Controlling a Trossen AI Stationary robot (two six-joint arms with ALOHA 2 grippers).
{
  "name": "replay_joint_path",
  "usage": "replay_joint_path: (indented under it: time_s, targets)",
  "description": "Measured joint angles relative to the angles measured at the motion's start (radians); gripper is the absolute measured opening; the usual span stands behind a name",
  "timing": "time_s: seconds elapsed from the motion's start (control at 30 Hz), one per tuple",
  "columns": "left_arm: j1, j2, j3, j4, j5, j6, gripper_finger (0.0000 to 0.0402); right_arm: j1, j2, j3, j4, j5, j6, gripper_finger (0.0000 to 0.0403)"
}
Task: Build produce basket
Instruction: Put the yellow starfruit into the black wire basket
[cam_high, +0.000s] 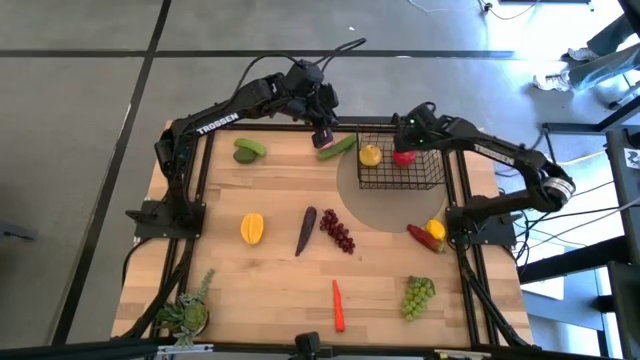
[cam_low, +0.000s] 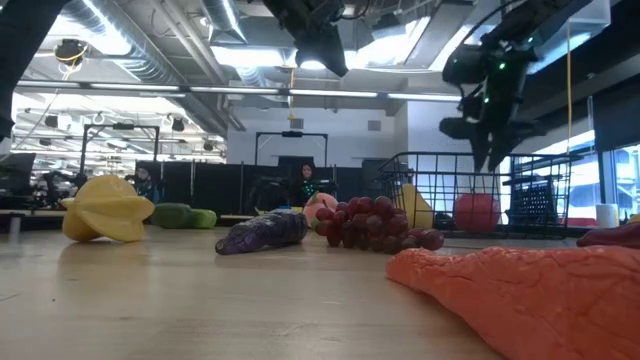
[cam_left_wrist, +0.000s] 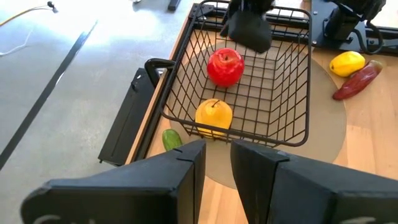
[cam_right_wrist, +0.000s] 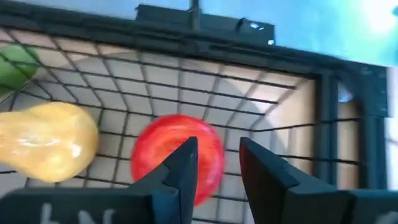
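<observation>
Right tool above the basket, two fruits inside

Fingers of the right tool (cam_right_wrist: 214, 165) stand apart with a gap between them and nothing clamped; they hang just above the red apple (cam_right_wrist: 177, 158) that lies in the basket (cam_high: 432, 182). From overhead, that tool (cam_high: 405, 137) sits over the basket's far edge, and the level view shows its fingertips reaching just below the wire rim. Next to the apple in the basket lies a yellow pear (cam_right_wrist: 46, 149).

The left tool (cam_left_wrist: 214, 162) holds nothing; its fingers keep a narrow gap between them. It hovers over the worktop (cam_high: 270, 290) just beside the basket's left side, above the cucumber (cam_high: 337, 147), which lies outside the wire wall.

The basket rests on a round grey mat (cam_high: 375, 212) at the back of the worktop, just right of centre. Just off the mat's near right edge are a lemon (cam_high: 436, 229) and a red pepper (cam_high: 424, 238), touching each other. Towards the middle lie the dark grapes (cam_high: 338, 232) and, just left of them, the purple eggplant (cam_high: 306, 231); further left is a yellow starfruit (cam_high: 252, 228). An avocado (cam_high: 249, 150) lies at the far left, well apart from the basket. Near the front edge are the orange carrot (cam_high: 339, 306) and the green grapes (cam_high: 418, 296), and a potted plant (cam_high: 188, 312) stands at the front left corner.
</observation>
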Motion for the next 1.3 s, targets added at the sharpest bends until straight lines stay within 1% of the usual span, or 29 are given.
replay_joint_path:
  time_s: [0.03, 0.07, 0.17, 0.23, 0.33, 0.43, 0.5, 0.6, 0.73, 0.83, 1.0, 1.07, 1.2, 1.3]
  targets:
    - [0.001, 0.0, 0.0, -0.001, 0.0, 0.0, 0.0065, 0.0, -0.02, 0.0, -0.006, -0.01, -0.008, 0.0112]
    - [0.003, 0.0, 0.0, -0.006, 0.0, 0.0, 0.0065, 0.0, -0.043, 0.0, -0.008, -0.043, -0.027, 0.0112]
    - [0.017, 0.0, 0.0, -0.049, 0.0, -0.034, 0.0065, 0.002, -0.113, 0.0, -0.008, -0.173, -0.118, 0.0112]
    - [0.034, 0.0, 0.0, -0.094, 0.0, -0.058, 0.0065, 0.01, -0.162, 0.0, -0.008, -0.237, -0.181, 0.0112]
    - [0.065, 0.0, 0.0, -0.202, 0.001, -0.104, 0.0065, 0.028, -0.236, 0.0, -0.007, -0.3, -0.267, 0.0112]
    - [0.086, 0.003, 0.0, -0.331, 0.017, -0.115, 0.0065, 0.055, -0.306, 0.0, -0.005, -0.357, -0.319, 0.0112]
    - [0.09, 0.004, 0.0, -0.398, 0.031, -0.14, 0.0065, 0.073, -0.346, 0.0, -0.005, -0.375, -0.33, 0.0112]
    - [0.084, 0.004, 0.0, -0.48, 0.058, -0.219, 0.0065, 0.105, -0.391, 0.0, -0.005, -0.392, -0.372, 0.0112]
    - [0.067, 0.004, 0.0, -0.589, 0.042, -0.248, 0.0065, 0.147, -0.421, 0.0, 0.001, -0.422, -0.44, 0.0112]
    - [0.062, 0.004, 0.0, -0.658, 0.012, -0.29, 0.0065, 0.178, -0.43, 0.0, 0.018, -0.458, -0.488, 0.0112]
    - [0.085, 0.004, 0.0, -0.822, -0.104, -0.408, 0.0065, 0.224, -0.431, 0.0, 0.053, -0.472, -0.51, 0.0112]
    - [0.091, -0.004, -0.013, -0.815, -0.119, -0.46, 0.0065, 0.233, -0.431, 0.0, 0.056, -0.472, -0.513, 0.0112]
    - [0.094, -0.055, -0.065, -0.824, -0.055, -0.574, 0.0065, 0.242, -0.431, 0.0, 0.056, -0.472, -0.515, 0.0112]
    - [0.086, -0.105, -0.147, -0.817, -0.029, -0.676, 0.0065, 0.242, -0.431, 0.0, 0.055, -0.471, -0.524, 0.0112]
